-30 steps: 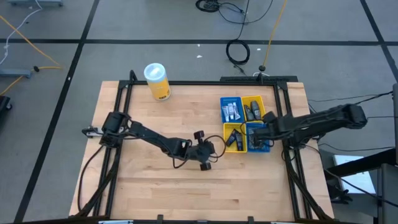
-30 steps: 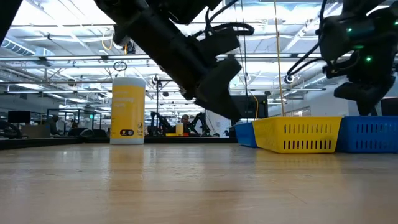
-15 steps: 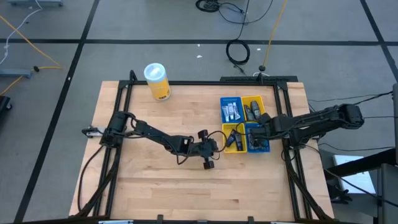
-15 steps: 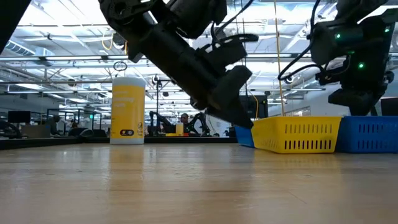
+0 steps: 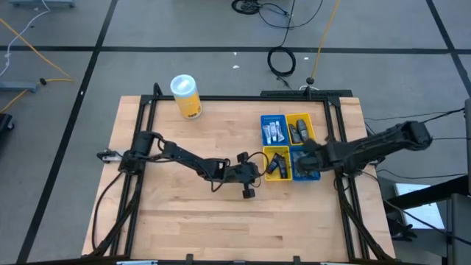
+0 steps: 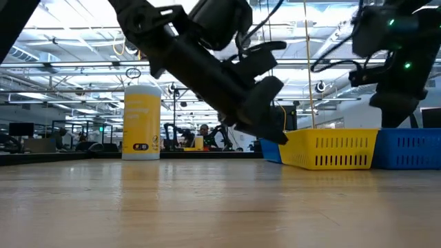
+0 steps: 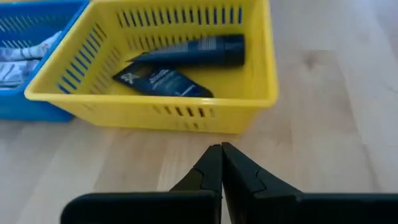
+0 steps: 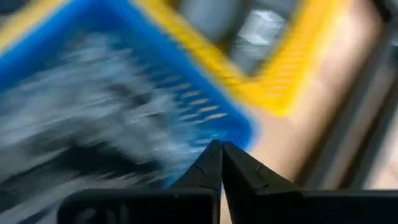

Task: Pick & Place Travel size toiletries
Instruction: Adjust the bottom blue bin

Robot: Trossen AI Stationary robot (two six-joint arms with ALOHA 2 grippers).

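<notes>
The blue-and-yellow four-compartment tray [image 5: 291, 148] stands at the table's right. Its near-left yellow compartment [image 7: 186, 99] holds a dark blue tube [image 7: 193, 50] and a dark packet [image 7: 163, 81]. The far-left blue compartment holds thin white tubes [image 5: 274, 132]. The far-right yellow one holds dark grey bottles [image 5: 299, 131]. My left gripper [image 5: 255, 175] is shut and empty, low over the table just left of the yellow compartment; its shut tips show in the left wrist view [image 7: 221, 149]. My right gripper [image 5: 305, 156] is shut and empty above the near-right blue compartment [image 8: 74, 112], whose contents are blurred.
A tall yellow canister with a white lid [image 5: 186, 96] stands at the far left of the table, also in the low view [image 6: 141, 122]. Bare wood lies between it and the tray and along the near side. A black frame [image 5: 346, 184] borders the table.
My left gripper has moved toward the table's right edge, closer to the tray's near-left yellow compartment, and come lower. My right gripper has shifted a little toward the near edge over the tray.
</notes>
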